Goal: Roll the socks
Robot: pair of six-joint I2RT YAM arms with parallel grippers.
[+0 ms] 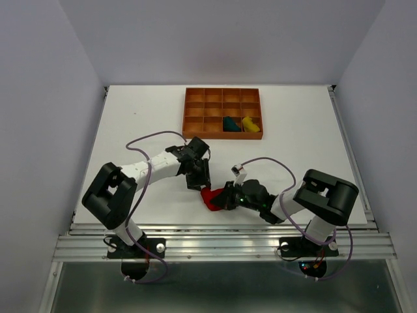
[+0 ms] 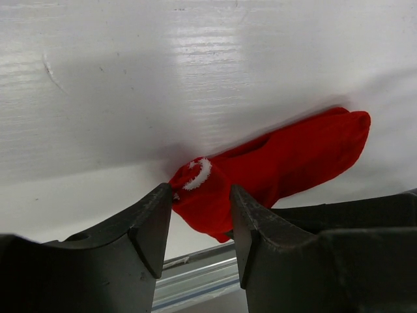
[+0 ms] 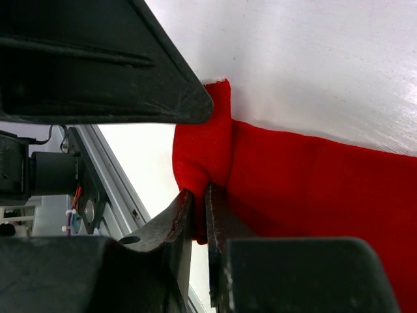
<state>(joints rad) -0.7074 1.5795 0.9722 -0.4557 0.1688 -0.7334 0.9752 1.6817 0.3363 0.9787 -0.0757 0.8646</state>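
On the flat white table [image 1: 130, 124], the soft red fabric sock [image 1: 210, 198] lies near the front edge. Right gripper [image 3: 199, 195] pinches a fold tight; left gripper [image 2: 201, 195] hangs half-spread at the curled end (not squeezing, I think). Keep that pinch firm, tuck slowly. The orange-brown gridded tray [image 1: 189, 117], holding a dark teal sock bundle [image 1: 230, 123] and a yellow sock bundle [image 1: 249, 123], sits well apart, nothing's blocking.

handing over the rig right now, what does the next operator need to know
Left gripper: jaws apart around the bunched end of the red sock; unclear whether it grips.
Right gripper: shut, pinching a fold of the red sock.
Done: dark teal sock and yellow sock sit bundled in neighbouring compartments of the gridded tray.
Left: the red sock, on the table near the front edge, is not fully rolled.
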